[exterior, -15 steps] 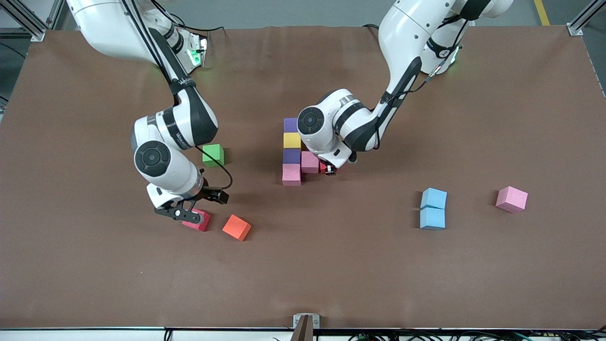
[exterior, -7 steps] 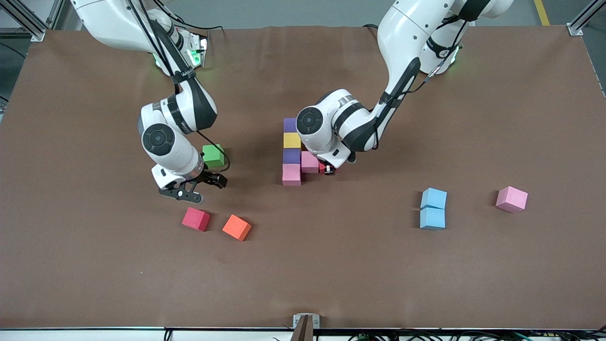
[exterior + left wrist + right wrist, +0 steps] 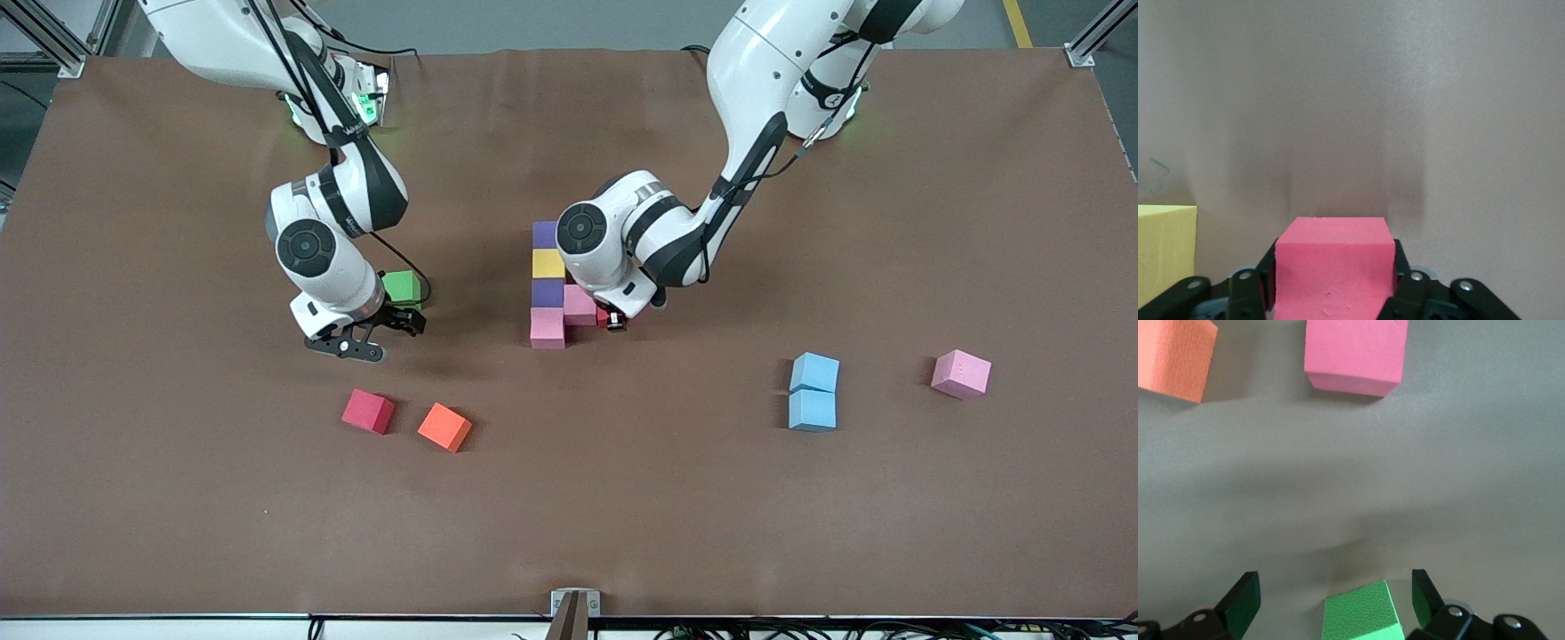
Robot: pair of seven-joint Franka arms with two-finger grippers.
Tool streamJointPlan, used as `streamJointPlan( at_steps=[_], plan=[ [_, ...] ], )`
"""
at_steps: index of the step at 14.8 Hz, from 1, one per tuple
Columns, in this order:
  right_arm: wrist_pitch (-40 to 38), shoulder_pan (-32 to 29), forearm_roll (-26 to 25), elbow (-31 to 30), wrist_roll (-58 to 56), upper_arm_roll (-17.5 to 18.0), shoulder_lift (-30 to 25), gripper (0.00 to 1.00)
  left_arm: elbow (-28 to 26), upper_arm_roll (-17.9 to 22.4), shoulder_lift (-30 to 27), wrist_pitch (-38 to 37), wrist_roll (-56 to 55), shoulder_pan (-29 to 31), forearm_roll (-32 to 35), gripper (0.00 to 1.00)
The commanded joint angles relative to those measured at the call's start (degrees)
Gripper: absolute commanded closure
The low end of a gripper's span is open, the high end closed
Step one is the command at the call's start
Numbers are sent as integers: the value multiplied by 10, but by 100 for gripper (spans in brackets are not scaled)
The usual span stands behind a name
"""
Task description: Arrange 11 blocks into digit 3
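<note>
The left claw point(image 3: 613, 320) is low at the half-built figure in the middle of the bench point(image 3: 569, 516), and it is clenched on a red cube point(image 3: 1333, 273). In the left wrist view the two fingers point(image 3: 1245, 293) press on both sides of this cube, and one yellow cube point(image 3: 1163, 250) shows beside it. In the front view only a small piece of this red cube is visible under the claw, just beside the figure.

The figure has a column of four touching cubes: one purple cube point(image 3: 544, 235) farthest from the front camera, then one yellow cube point(image 3: 548, 263), then a second purple cube point(image 3: 547, 292), then one pink cube point(image 3: 547, 328) nearest to the camera. One more pink cube point(image 3: 580, 306) touches the column on the side toward the left arm's end. The left arm hides the part beside the top of the column.

The right claw point(image 3: 364, 338) hangs open and holds nothing, over the bench just beside one green cube point(image 3: 402, 286). A second red cube point(image 3: 368, 412) and one orange cube point(image 3: 444, 427) lie near each other, nearer to the camera than this claw.

Toward the left arm's end, two light blue cubes point(image 3: 813, 391) touch each other, and one loose pink cube point(image 3: 961, 373) lies apart from them.
</note>
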Motion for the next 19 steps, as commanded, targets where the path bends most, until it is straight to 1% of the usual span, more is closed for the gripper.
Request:
streamJointPlan(
  at_steps=[1,5,8,12,14,16,19],
  plan=[
    [10,-3,-9,-36,-14,4,-27,0,9,2,3,3,1,-10,17,0],
    [10,-4,-9,-37,-15,4,-26,0,9,1,-9,-2,16,-10,17,0],
    [22,-7,-9,-35,-15,4,-23,0,9,1,-41,-31,27,-10,17,0],
    [45,-9,-9,-28,-14,4,-17,0,9,2,-91,-72,72,-1,15,0],
    [36,-21,-9,23,-14,2,9,0,9,4,-114,-83,115,10,14,0],
    [35,-35,-9,73,-18,2,39,0,16,4,-119,-83,158,30,15,0],
    [36,-45,-18,138,-22,-2,90,0,42,5,-118,-84,245,62,13,0]
  ],
)
